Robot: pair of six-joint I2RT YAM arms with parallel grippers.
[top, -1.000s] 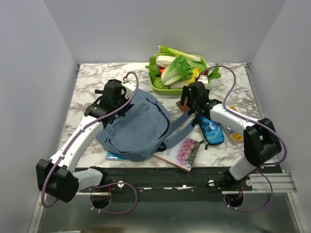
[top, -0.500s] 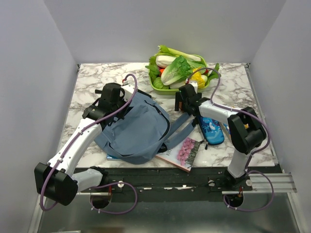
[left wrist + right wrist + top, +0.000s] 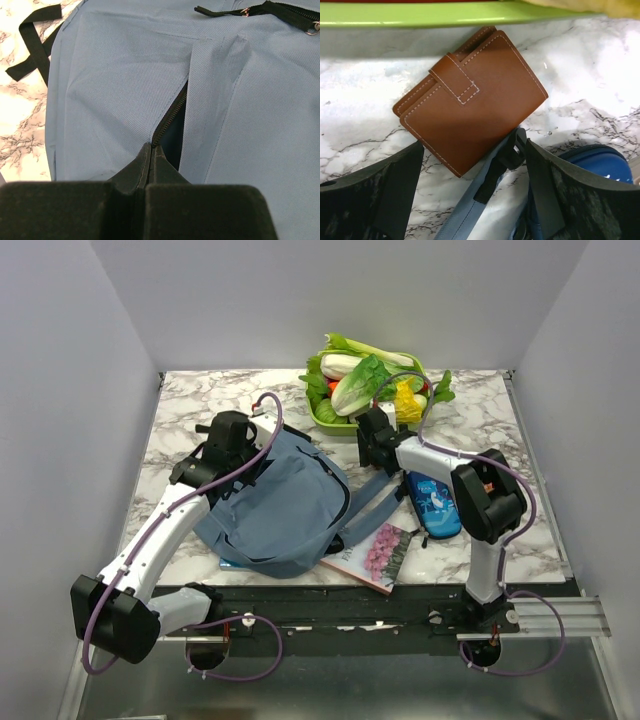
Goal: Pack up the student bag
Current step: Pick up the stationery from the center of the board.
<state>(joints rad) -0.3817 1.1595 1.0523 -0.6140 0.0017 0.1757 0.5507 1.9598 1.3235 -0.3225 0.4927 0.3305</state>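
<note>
The student bag (image 3: 285, 505), a soft grey-blue backpack, lies on the marble table, its zipper (image 3: 172, 112) partly parted over a dark gap. My left gripper (image 3: 232, 440) is at the bag's far left side, and in the left wrist view its jaws (image 3: 151, 148) are shut on the end of that zipper. My right gripper (image 3: 372, 438) hangs open by the green tray. In the right wrist view a brown leather wallet (image 3: 470, 97) lies flat just ahead of its fingers (image 3: 474, 150), untouched. A blue bag strap with a black end (image 3: 492, 182) runs between them.
A green tray (image 3: 322, 420) of toy vegetables stands at the back. A blue cartoon-print pencil case (image 3: 433, 502) lies right of the bag strap. A book with pink flowers (image 3: 375, 555) lies at the near edge. Another book (image 3: 232, 562) pokes out from under the bag.
My right gripper has come down, ending over the wallet beside the tray. Its arm has folded in. The left gripper has stayed shut on the bag.
</note>
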